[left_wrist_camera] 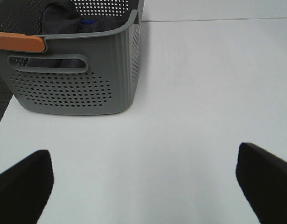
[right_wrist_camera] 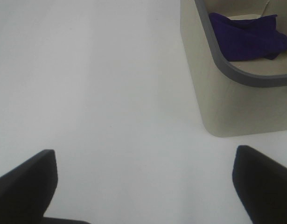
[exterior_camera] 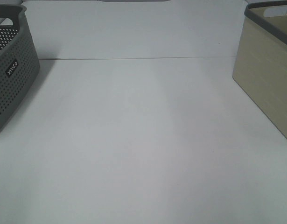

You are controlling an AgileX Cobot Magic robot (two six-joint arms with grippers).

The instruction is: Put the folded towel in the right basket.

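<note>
A dark purple folded towel (right_wrist_camera: 248, 39) lies inside the beige right basket (right_wrist_camera: 227, 100), seen in the right wrist view. The same basket (exterior_camera: 267, 77) stands at the right edge of the exterior high view; the towel is hidden there. My right gripper (right_wrist_camera: 143, 186) is open and empty above the white table, short of the basket. My left gripper (left_wrist_camera: 143, 186) is open and empty in front of the grey perforated left basket (left_wrist_camera: 78, 79). Neither gripper shows in the exterior high view.
The grey left basket (exterior_camera: 10, 70) stands at the left edge of the white table (exterior_camera: 143, 149). It holds dark grey cloth (left_wrist_camera: 64, 18) and has an orange handle (left_wrist_camera: 19, 43). A seam line (exterior_camera: 134, 59) runs across the table's far part.
</note>
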